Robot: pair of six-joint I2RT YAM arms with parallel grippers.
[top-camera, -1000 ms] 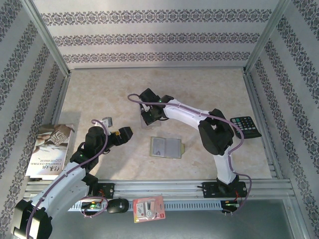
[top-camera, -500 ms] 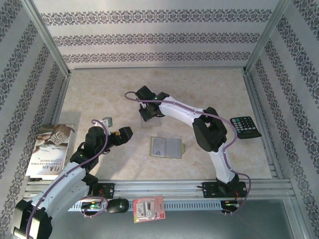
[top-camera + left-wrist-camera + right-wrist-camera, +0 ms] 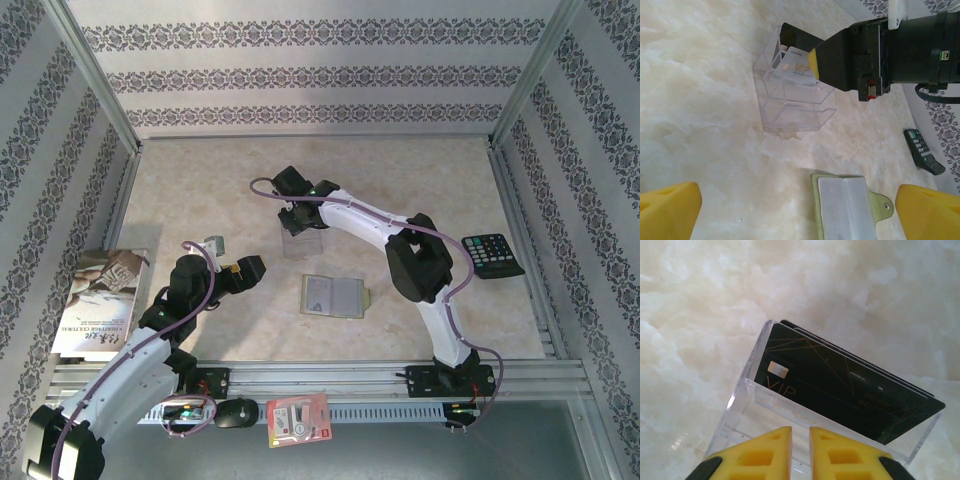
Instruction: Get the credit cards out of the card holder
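On the pale marbled table (image 3: 200,190), the credit cards (image 3: 840,385), black with thin gold lines, a chip and "VIP", lean inside a clear box (image 3: 790,107) just beyond the open olive card holder (image 3: 335,296). My right gripper (image 3: 800,450) reaches out low over the box, fingers parted by a slit and pinching nothing. My left gripper (image 3: 800,210) hangs spread wide to the left of the holder.
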